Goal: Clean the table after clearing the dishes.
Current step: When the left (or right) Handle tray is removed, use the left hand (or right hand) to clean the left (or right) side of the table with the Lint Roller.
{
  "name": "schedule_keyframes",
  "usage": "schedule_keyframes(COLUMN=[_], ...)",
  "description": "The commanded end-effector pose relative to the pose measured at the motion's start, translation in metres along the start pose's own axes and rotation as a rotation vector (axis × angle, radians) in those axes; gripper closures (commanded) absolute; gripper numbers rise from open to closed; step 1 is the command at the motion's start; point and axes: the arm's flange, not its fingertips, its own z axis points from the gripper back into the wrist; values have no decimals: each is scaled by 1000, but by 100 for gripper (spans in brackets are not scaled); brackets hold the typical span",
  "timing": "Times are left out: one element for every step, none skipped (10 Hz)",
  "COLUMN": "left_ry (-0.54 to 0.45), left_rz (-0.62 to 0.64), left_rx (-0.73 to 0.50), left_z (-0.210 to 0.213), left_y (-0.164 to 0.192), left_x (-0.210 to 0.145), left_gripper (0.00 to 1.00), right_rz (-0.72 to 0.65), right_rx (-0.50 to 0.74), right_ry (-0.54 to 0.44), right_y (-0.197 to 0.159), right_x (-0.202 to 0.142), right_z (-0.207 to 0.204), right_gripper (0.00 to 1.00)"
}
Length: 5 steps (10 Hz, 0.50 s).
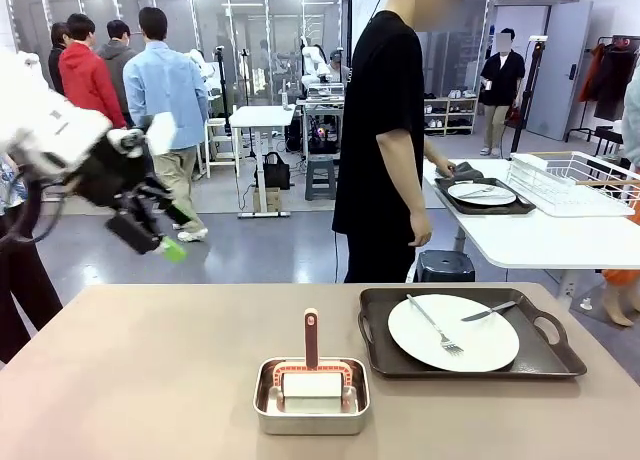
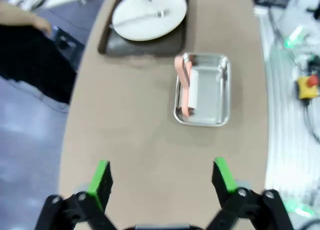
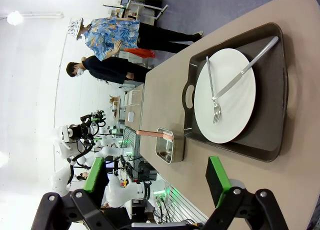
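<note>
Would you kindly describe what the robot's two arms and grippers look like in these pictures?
The left arm is white with rounded housings and a black wrist. The left gripper and right gripper look alike: black linked bars with pale round pivot pins, each side tipped by a bright green pad. A dark cable seems to loop beside the left arm.

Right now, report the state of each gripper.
Left gripper: open, holding nothing.
Right gripper: open, holding nothing.
</note>
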Motion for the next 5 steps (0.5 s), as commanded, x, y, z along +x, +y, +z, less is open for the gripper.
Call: schedule_keyframes(left_ry=[112, 147, 191, 221, 244], left_rz=[-122, -195, -270, -327, -376], left_rx=[16, 15, 3, -11, -19], left_z=[-18, -27, -38, -51, -65], left_y=[37, 40, 41, 40, 37], left_x=[51, 78, 103, 123, 142], left_gripper=[0, 0, 0, 0, 0], right_rz=[4, 4, 4, 4, 4], right_rx=[4, 4, 4, 4, 4], right_ry=[-3, -3, -3, -3, -3], right_y=[3, 3, 3, 3, 3], right_x=[-1, -1, -1, -1, -1], right_z=[1, 1, 1, 1, 1], right_gripper=[0, 0, 0, 0, 0])
